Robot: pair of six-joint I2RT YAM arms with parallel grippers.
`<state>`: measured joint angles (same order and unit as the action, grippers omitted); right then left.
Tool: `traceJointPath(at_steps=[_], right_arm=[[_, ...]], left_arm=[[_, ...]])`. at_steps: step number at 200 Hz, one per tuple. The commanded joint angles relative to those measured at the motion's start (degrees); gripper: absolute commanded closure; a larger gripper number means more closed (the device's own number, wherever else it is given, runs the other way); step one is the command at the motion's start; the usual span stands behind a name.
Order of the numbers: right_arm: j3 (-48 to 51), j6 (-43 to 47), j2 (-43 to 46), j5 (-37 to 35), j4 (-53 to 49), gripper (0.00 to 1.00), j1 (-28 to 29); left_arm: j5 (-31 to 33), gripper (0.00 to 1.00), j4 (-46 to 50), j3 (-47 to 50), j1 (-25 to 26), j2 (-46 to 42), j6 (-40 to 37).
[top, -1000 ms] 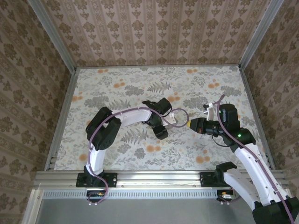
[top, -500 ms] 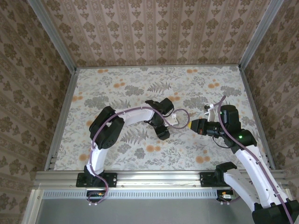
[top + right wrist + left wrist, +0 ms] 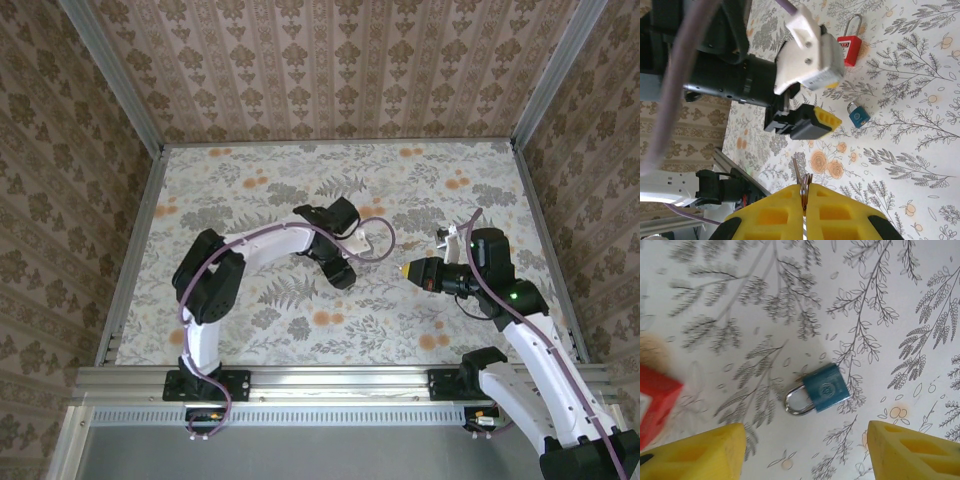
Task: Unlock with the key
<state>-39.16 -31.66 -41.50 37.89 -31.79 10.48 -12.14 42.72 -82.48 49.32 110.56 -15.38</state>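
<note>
Items counted on inspection: two padlocks, namely one blue padlock [image 3: 825,389] and one red padlock [image 3: 849,49]; one key [image 3: 797,173]; and two yellow-fingered grippers, the left gripper [image 3: 805,452] and the right gripper [image 3: 804,197].

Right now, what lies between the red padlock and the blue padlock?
Only bare floral tablecloth lies between the red padlock and the blue padlock, as both wrist views show.

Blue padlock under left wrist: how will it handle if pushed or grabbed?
Blue padlock lies flat on the cloth: a push probably slides or spins it, no rolling. Shiny metal shackle suggests rigid, dense, maybe slippery to pinch.
</note>
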Motion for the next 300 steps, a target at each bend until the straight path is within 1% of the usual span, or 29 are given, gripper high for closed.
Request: traceJointPath(at_steps=[1,18,33,48,54,72,87,106,131,152,186,232,250,274,300], right_arm=[[-0.04,0.09,1.03,0.45,-0.37,0.91,-0.36],[-0.04,0.19,1.36,0.27,-0.8,0.91,-0.5],[-0.13,0.32,1.92,0.22,-1.52,0.91,-0.53],[-0.39,0.55,2.68,-0.01,-2.48,0.91,-0.56],[-0.24,0.38,2.89,0.04,-2.4,0.91,-0.68],[0.02,-0.03,2.66,0.3,-1.58,0.91,-0.68],[0.18,-0.33,2.5,0.34,-0.98,0.91,-0.67],[-0.03,-0.33,2.96,0.34,-1.55,0.91,-0.64],[-0.57,-0.07,3.55,0.17,-2.57,0.91,-0.64],[-0.81,0.01,3.78,0.08,-3.06,0.91,-0.69],[-1.23,0.09,3.79,0.08,-3.28,0.91,-0.73],[-1.62,-0.16,3.88,0.26,-3.2,0.91,-0.75],[-1.54,-0.24,3.97,0.35,-3.01,0.91,-0.72],[-1.54,-0.24,3.88,0.34,-2.84,0.91,-0.72],[-1.11,-0.33,4.73,0.17,-2.97,0.91,-0.78]], left_arm=[[0.76,0.34,2.0,-0.81,-0.02,-0.99,0.56],[1.62,0.36,3.21,-1.64,0.59,1.0,0.75],[6.08,0.41,4.2,-2.11,2.05,2.34,0.34],[8.12,0.41,3.86,-1.41,3.53,2.44,-1.23],[7.8,0.42,2.98,-1.23,3.74,2.4,-1.76],[2.27,0.4,0.19,-2.11,3.75,2.35,-2.55],[-1.09,0.39,0.49,-4.47,4.41,3.48,-3.33],[-2.1,0.38,1.66,-6.2,5.75,5.77,-5.41],[-4.17,0.41,3.59,-7.63,4.9,9.01,-5.29],[-2.57,0.42,2.54,-5.33,4.42,8.86,-5.17],[-2.58,0.42,0.6,-0.53,2.67,6.34,-3.39],[-2.36,0.44,1.05,3.01,3.01,3.6,-1.05],[-1.33,0.42,-0.26,4.8,3.0,2.06,-0.22],[0.64,0.41,1.68,2.83,3.11,2.27,0.44],[1.16,0.41,4.85,-0.34,3.39,4.56,-0.39]])
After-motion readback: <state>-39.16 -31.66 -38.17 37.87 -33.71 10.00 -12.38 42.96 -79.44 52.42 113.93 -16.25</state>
